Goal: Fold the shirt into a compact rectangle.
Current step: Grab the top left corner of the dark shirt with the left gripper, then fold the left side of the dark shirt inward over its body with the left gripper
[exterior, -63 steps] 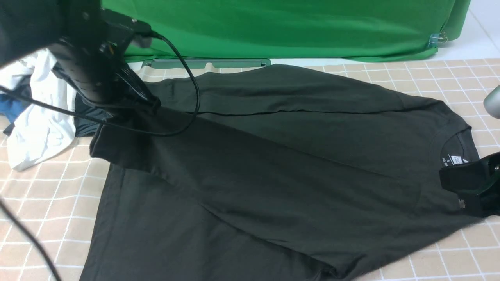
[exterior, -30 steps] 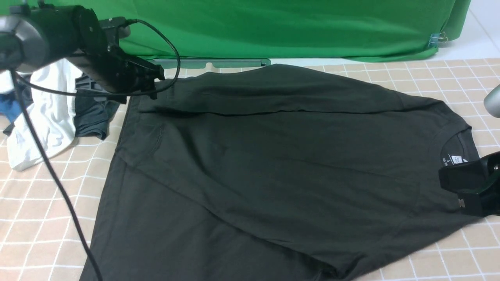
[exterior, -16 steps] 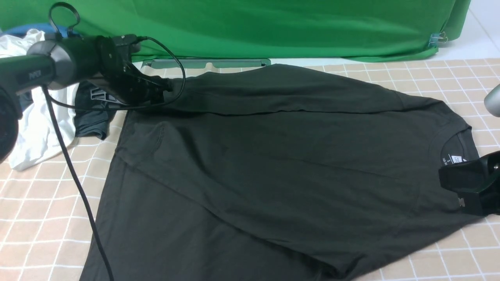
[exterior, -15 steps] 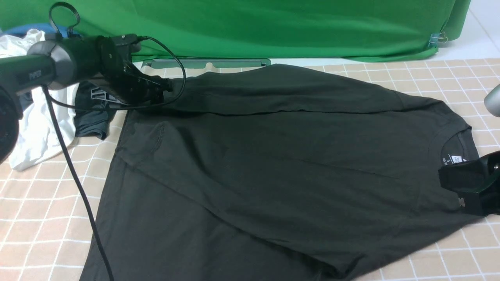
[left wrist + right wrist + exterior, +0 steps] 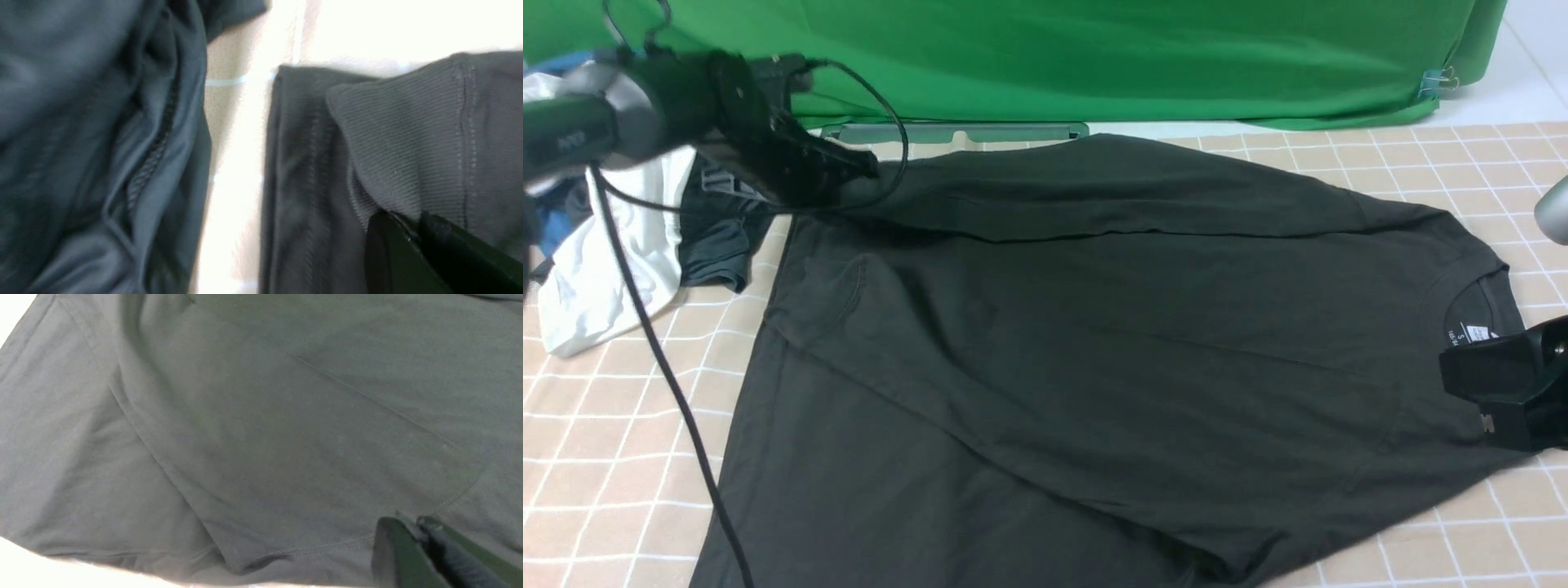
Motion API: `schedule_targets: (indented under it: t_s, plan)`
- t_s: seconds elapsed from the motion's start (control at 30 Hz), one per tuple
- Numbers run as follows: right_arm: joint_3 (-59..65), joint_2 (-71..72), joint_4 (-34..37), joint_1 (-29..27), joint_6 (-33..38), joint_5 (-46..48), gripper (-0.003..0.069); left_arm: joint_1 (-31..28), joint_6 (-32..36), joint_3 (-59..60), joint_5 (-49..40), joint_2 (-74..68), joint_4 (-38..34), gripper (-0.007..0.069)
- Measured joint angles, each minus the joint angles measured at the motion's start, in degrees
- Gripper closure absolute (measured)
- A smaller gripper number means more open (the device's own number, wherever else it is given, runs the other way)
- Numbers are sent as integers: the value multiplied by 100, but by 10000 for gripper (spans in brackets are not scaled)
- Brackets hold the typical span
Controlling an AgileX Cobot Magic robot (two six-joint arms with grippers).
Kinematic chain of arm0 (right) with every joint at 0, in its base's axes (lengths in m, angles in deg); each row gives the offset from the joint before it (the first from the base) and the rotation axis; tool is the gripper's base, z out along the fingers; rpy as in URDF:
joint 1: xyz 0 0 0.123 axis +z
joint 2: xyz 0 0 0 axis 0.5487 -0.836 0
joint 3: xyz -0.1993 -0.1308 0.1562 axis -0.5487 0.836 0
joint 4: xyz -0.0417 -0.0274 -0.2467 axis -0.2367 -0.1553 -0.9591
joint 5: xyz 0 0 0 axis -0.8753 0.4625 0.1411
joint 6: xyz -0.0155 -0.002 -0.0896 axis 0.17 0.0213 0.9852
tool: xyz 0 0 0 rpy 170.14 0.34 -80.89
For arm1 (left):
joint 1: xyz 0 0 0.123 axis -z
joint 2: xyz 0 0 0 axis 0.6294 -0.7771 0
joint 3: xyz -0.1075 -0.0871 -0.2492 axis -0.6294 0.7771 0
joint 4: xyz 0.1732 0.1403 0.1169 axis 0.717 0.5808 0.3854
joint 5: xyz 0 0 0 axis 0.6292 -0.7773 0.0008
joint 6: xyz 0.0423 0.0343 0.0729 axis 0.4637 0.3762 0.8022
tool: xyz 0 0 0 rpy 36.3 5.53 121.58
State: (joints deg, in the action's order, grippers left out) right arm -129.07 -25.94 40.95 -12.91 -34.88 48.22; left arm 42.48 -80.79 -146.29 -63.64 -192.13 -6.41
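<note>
The black shirt (image 5: 1094,343) lies spread across the checked table, its collar and white neck label (image 5: 1474,333) at the right. One long sleeve (image 5: 1111,196) is laid along the far edge. My left gripper (image 5: 870,167) is at the far left end of that sleeve. The left wrist view shows this gripper (image 5: 410,220) shut on the ribbed cuff (image 5: 400,134). My right gripper (image 5: 1450,371) rests just in front of the collar. In the right wrist view it (image 5: 408,522) is shut, with no shirt cloth between its tips.
A heap of white, blue and dark garments (image 5: 605,245) lies at the far left, close to the left gripper. The heap's dark garment (image 5: 102,143) lies beside the cuff. The left arm's cable (image 5: 662,359) hangs over the tablecloth (image 5: 605,425). A green backdrop (image 5: 1094,57) closes the far side.
My left gripper came down onto the sleeve cuff at the far left, shut on it, and has risen slightly. The right gripper has stayed by the collar.
</note>
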Motion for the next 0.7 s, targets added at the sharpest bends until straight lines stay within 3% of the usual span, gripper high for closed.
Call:
schedule_targets:
  t_s: [0.13, 0.47, 0.7]
  plan:
    - [0, 0, 0, 0, 5, 0, 568, 0, 364, 0, -549, 539, -205, 589]
    - [0, 0, 0, 0, 5, -5, 568, 0, 486, 124, -2431, 1427, -652, 589]
    - [0, 0, 0, 0, 5, -5, 564, 0, 342, 1546, -2423, 2363, -701, 589]
